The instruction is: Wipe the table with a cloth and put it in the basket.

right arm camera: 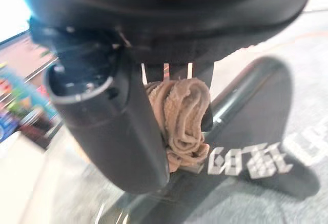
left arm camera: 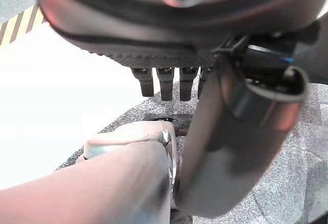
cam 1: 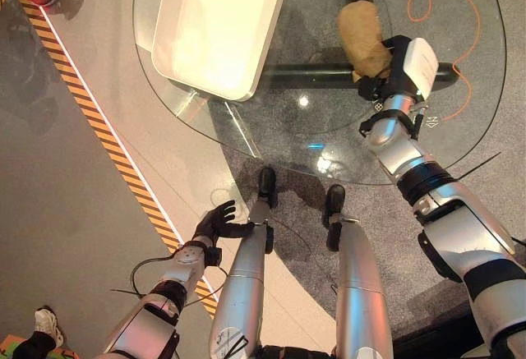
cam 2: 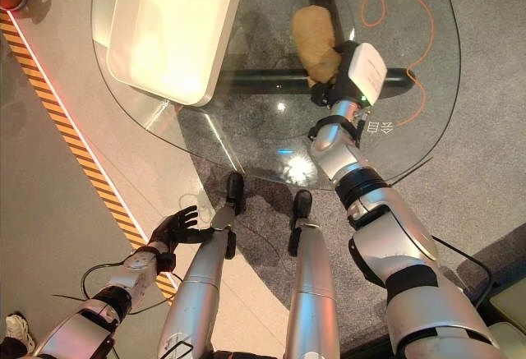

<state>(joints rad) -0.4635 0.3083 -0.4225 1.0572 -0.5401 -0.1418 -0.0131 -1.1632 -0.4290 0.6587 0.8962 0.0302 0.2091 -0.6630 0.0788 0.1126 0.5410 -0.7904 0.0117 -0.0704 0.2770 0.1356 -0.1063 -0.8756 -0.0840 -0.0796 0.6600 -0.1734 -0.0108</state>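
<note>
Right hand (cam 1: 393, 67) clenched round cloth (cam 1: 362, 36) on glass tabletop (cam 1: 312, 141); left hand (cam 1: 215, 221) hanging slack. Best pressing flat, sweeping broadly.

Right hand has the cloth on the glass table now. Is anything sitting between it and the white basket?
Nothing visible does. The right hand is shut on the brown cloth over the glass table, and the white basket stands on the same table toward the robot's left. The glass between them is bare. The left hand hangs low, off the table.
</note>
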